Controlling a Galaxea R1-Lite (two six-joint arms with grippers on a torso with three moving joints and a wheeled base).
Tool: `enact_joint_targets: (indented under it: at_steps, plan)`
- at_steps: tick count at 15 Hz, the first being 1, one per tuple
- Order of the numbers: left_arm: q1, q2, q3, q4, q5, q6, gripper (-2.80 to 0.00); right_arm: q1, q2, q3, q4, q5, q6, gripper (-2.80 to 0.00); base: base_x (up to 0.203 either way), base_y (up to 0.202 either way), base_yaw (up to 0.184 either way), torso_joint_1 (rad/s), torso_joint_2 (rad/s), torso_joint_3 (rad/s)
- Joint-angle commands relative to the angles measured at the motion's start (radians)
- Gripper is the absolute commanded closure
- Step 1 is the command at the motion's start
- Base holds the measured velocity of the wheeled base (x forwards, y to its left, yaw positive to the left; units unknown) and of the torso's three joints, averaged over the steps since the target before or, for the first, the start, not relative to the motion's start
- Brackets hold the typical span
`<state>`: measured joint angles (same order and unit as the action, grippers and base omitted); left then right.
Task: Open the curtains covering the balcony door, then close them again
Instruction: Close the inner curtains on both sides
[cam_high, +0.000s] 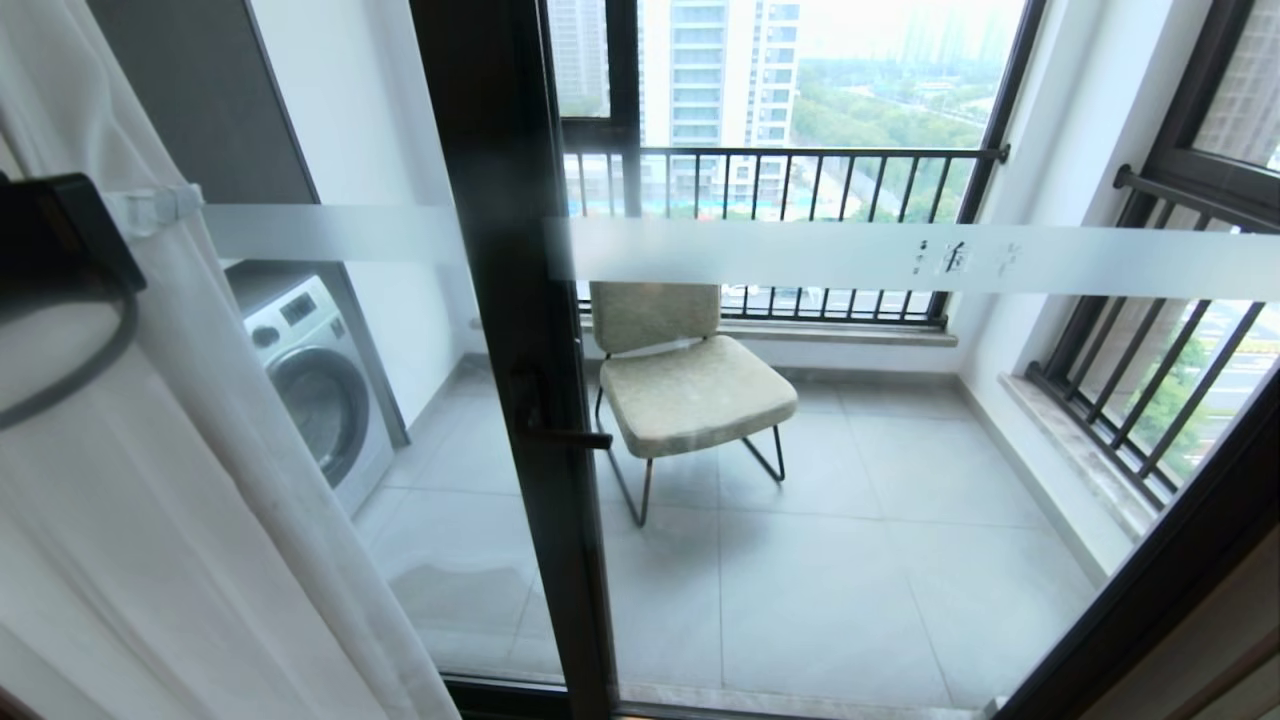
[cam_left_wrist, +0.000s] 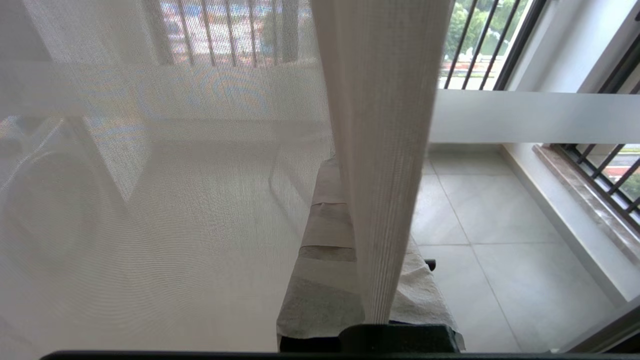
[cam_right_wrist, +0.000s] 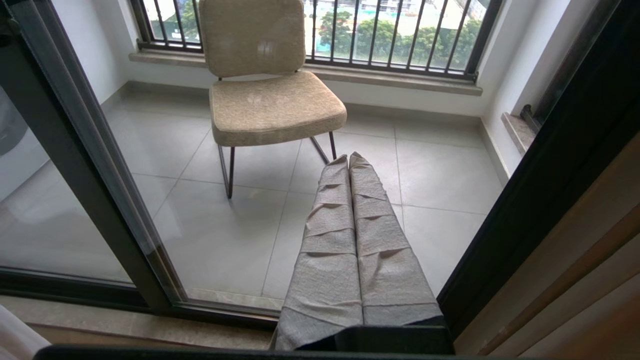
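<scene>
The curtains show as a white sheer panel (cam_high: 200, 500) gathered at the left and a brown curtain at the right, leaving most of the balcony door uncovered. The balcony door has a black frame (cam_high: 500, 250), a black lever handle (cam_high: 572, 438) and a frosted band (cam_high: 850, 255). My left gripper (cam_high: 160, 208) is raised at the far left edge of the head view. In the left wrist view it (cam_left_wrist: 360, 200) is shut on a bunched fold of the sheer (cam_left_wrist: 385, 150), which rises from between its tape-wrapped fingers (cam_left_wrist: 320, 280). My right gripper (cam_right_wrist: 348, 160) hangs low near the door's threshold, shut, with nothing between its fingers.
Behind the glass, a beige chair (cam_high: 690, 390) stands on the tiled balcony floor and a washing machine (cam_high: 315, 380) sits at the left. Black railings (cam_high: 800, 190) line the far windows. A dark door jamb and the folds of a brown curtain stand close beside my right gripper.
</scene>
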<state>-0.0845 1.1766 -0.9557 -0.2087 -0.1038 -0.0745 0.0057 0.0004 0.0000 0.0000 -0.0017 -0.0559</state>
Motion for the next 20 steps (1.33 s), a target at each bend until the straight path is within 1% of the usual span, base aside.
enact_joint_targets:
  at_steps: [1, 10, 16, 20]
  plan:
    - [0.0, 0.002, 0.0, -0.001, 0.0, -0.001, 0.0, 0.0, 0.0, 0.0, 0.0, 0.0, -0.001, 0.0, 0.0, -0.191, 0.001, 0.001, 0.0, 0.0]
    - [0.0, 0.002, -0.001, -0.012, 0.0, -0.002, 0.0, 0.0, 0.0, 0.0, 0.0, 0.0, -0.001, 0.0, 0.0, -0.179, -0.001, 0.001, 0.0, 0.003]
    - [0.0, 0.005, -0.003, -0.023, 0.0, -0.003, 0.0, 0.0, 0.0, 0.0, 0.0, 0.0, -0.001, 0.0, 0.0, -0.009, -0.001, 0.002, 0.0, 0.0]
    - [-0.03, 0.01, -0.012, -0.023, 0.0, -0.003, 0.0, 0.0, 0.0, 0.0, 0.0, 0.0, -0.001, 0.0, 0.0, 0.0, 0.0, 0.0, 0.0, 0.0]
